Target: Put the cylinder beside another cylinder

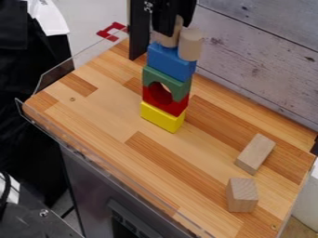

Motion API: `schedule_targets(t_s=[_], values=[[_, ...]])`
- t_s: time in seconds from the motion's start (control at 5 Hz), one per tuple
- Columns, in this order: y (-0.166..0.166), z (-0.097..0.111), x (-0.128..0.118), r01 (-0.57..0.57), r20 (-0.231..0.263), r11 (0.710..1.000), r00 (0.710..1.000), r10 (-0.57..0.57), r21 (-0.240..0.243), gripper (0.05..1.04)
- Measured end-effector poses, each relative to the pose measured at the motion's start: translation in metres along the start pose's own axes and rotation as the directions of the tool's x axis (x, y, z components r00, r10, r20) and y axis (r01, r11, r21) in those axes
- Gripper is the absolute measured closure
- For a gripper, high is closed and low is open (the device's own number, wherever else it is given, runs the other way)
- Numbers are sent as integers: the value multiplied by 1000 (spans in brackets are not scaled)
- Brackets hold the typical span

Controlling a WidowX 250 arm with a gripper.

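A striped butcher-block tabletop (102, 109), in honey and brown wood, has a clear plastic guard (57, 83) along its left side. At the far middle stands a tower: yellow block (162, 117), red arch (164, 101), green arch (166, 80), blue block (171, 61). Above it, the left wooden cylinder (168, 40) is just beside the right wooden cylinder (190, 44), which stands upright on the blue block. The black gripper (174, 29) hangs around the left cylinder; whether it grips, I cannot tell. Two plain wooden blocks (255, 153) lie to the right. Pale plank boards (261, 51) rise behind; a grey cabinet (93, 183) sits below the near side.
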State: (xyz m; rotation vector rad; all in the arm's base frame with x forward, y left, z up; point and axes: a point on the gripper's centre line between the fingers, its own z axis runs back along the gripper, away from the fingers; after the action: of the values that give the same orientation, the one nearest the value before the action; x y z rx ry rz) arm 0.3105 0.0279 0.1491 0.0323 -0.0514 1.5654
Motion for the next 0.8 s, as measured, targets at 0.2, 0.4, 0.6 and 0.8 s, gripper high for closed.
schedule_targets(t_s=[0.2,0.4,0.6,0.8], values=[[1,0,-5,-26,-29,1000,999,26,10,210],[-1,1,-4,-72,-54,997,996,72,-1,73],[0,1,5,-105,-58,994,993,105,-1,81],[2,1,13,-134,-53,991,990,134,10,84]])
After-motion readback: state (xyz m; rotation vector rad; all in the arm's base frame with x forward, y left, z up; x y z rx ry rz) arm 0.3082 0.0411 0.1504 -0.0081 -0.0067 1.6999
